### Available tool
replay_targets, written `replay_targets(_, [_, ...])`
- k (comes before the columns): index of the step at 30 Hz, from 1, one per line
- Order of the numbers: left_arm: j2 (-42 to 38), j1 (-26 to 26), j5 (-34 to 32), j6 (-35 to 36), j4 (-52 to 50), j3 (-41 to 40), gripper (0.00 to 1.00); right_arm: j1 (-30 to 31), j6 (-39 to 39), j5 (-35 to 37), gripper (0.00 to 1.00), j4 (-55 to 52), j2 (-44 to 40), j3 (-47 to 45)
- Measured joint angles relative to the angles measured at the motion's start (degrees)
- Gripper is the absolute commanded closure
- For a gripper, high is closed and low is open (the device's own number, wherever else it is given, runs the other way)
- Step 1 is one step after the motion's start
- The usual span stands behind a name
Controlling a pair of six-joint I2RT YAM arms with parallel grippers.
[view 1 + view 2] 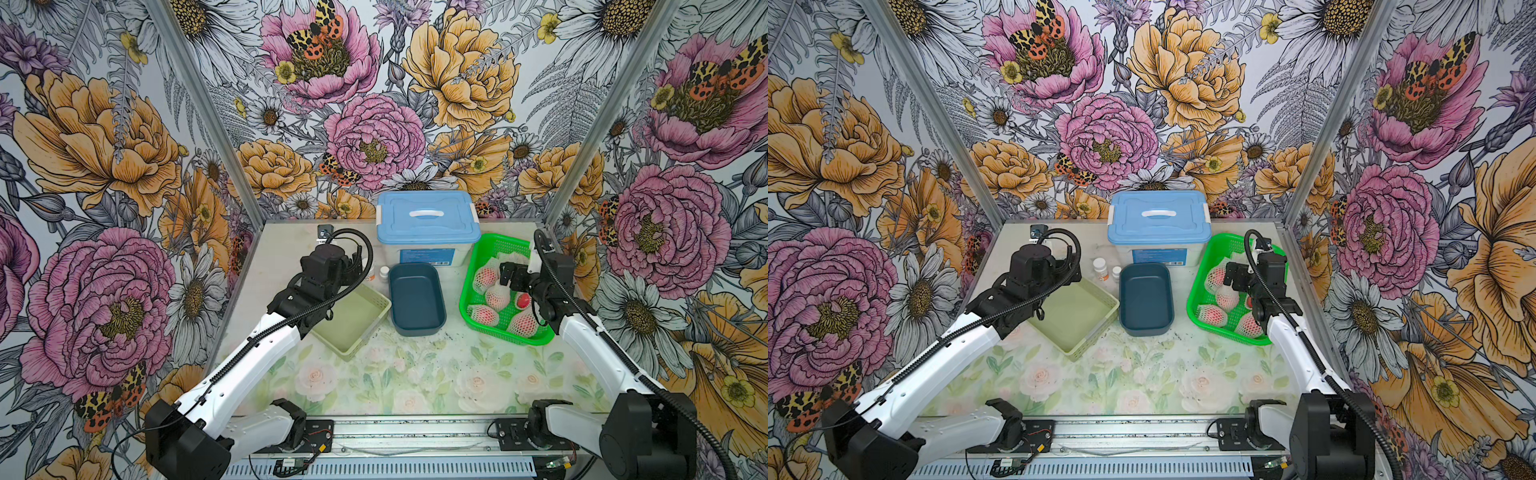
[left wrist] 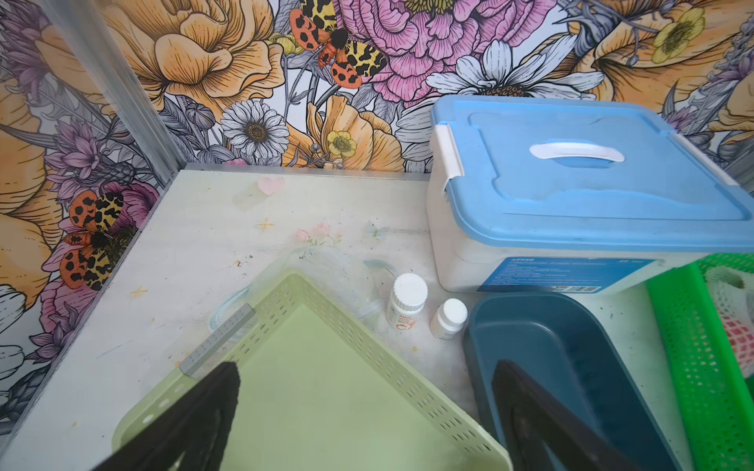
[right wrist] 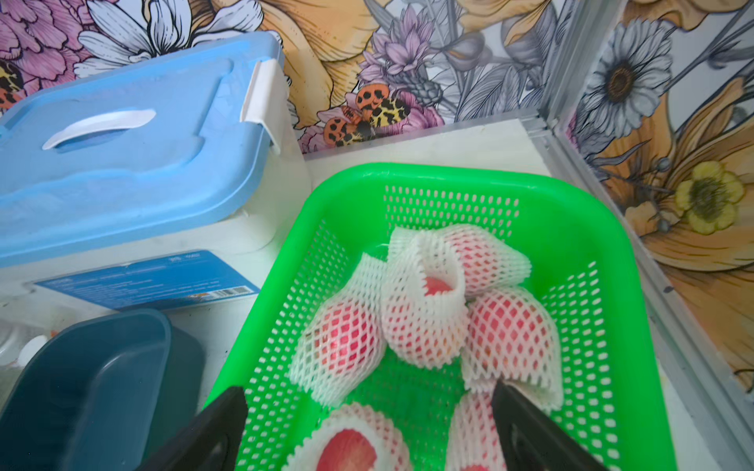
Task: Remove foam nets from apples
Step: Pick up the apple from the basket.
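Several apples in white foam nets (image 3: 347, 338) lie piled in a green lattice basket (image 3: 579, 228) at the right of the table in both top views (image 1: 466, 297). The nearest apple (image 3: 351, 444) shows red skin through its net's open end. My right gripper (image 3: 369, 389) hangs open over the basket (image 1: 1196, 291), with netted apples below the gap and nothing gripped. One fingertip (image 3: 506, 401) is right by a net's frilly end. My left gripper (image 2: 365, 367) stands open and empty over a pale green tray (image 2: 326, 391).
A dark blue tub (image 1: 415, 299) stands between the pale green tray (image 1: 353, 324) and the basket. Behind it is a white box with a blue lid (image 1: 428, 220). Two small white pill bottles (image 2: 406, 299) (image 2: 449, 318) stand beside the tub. Walls enclose three sides.
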Motion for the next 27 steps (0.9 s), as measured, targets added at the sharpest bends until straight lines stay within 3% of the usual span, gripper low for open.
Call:
replay_targets(10, [-1.66, 0.00, 3.32, 0.00, 2.62, -2.40, 0.01, 0.28, 2.32, -4.28, 0.07, -5.29, 0.20, 0.22])
replay_targets(16, [-0.55, 0.00, 4.76, 0.00, 3.87, -2.64, 0.01, 1.70, 2.75, -3.15, 0.16, -5.55, 4.11, 0.22])
replay_targets(18, [-0.46, 0.00, 5.42, 0.00, 4.24, -2.64, 0.01, 2.56, 2.58, -2.08, 0.21, -5.68, 5.25, 0.22])
replay_targets(23, [-0.35, 0.02, 7.02, -0.02, 5.05, -2.64, 0.01, 3.48, 2.73, 0.74, 0.46, -6.10, 6.45, 0.22])
replay_targets(27, [-0.28, 0.00, 8.81, -0.02, 5.49, -2.67, 0.01, 3.48, 2.47, 2.27, 0.57, -6.03, 6.78, 0.33])
